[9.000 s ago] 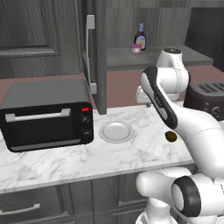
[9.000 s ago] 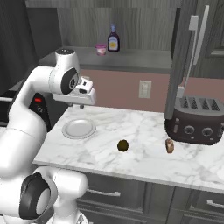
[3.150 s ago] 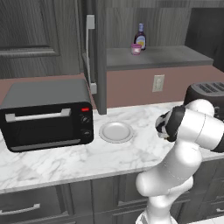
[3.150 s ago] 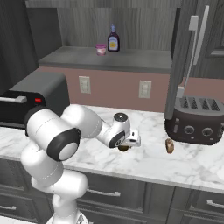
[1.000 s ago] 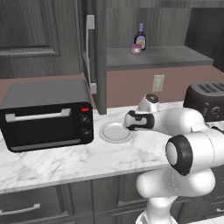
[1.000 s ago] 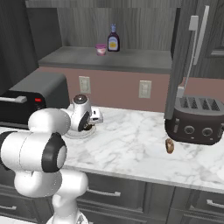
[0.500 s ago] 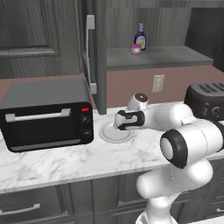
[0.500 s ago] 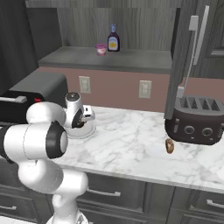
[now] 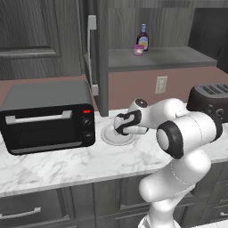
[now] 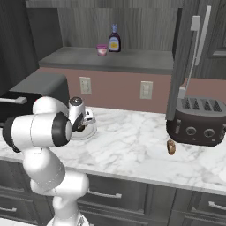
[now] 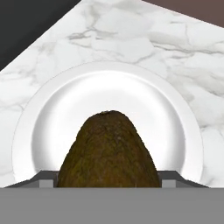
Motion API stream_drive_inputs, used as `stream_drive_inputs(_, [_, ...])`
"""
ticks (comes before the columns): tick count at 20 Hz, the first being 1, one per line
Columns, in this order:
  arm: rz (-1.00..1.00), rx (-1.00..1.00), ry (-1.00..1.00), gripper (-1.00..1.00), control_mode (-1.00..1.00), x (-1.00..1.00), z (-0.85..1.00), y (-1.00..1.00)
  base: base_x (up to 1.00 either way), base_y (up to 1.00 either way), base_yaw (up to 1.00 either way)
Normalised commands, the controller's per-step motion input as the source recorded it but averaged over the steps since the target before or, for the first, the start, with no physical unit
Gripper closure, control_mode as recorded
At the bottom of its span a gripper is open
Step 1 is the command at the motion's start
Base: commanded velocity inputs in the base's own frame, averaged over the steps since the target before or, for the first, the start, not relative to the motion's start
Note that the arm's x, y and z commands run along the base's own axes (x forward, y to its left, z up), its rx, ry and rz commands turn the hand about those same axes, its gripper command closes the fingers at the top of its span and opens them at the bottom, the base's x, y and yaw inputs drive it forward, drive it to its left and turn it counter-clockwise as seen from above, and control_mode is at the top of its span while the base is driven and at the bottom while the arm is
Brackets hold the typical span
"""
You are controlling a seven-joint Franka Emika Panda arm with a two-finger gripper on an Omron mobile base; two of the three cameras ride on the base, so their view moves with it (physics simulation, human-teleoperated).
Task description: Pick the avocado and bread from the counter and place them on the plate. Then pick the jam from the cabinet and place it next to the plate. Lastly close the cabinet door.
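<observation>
The dark olive-brown oval avocado (image 11: 108,151), clamped between the jaws, is held directly above the round pale plate (image 11: 48,94), long axis pointing outward.

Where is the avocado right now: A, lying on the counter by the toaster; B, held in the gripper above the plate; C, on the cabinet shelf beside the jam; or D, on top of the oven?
B: in the hand view the avocado sits between the finger tips with the plate right beneath it, and the gripper hangs over the plate.
</observation>
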Motion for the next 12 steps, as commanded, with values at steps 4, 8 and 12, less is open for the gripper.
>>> stream_drive_inputs(4, [0.07,0.0,0.0,1.0,-1.0,0.21,-0.11,0.11,0.0,0.0,0.0])
stream_drive_inputs(8, [0.07,0.0,0.0,1.0,-1.0,0.23,-0.14,0.14,0.0,0.0,0.0])
stream_drive_inputs(12, [0.08,0.0,0.0,1.0,-1.0,0.23,-0.19,0.17,0.0,0.0,0.0])
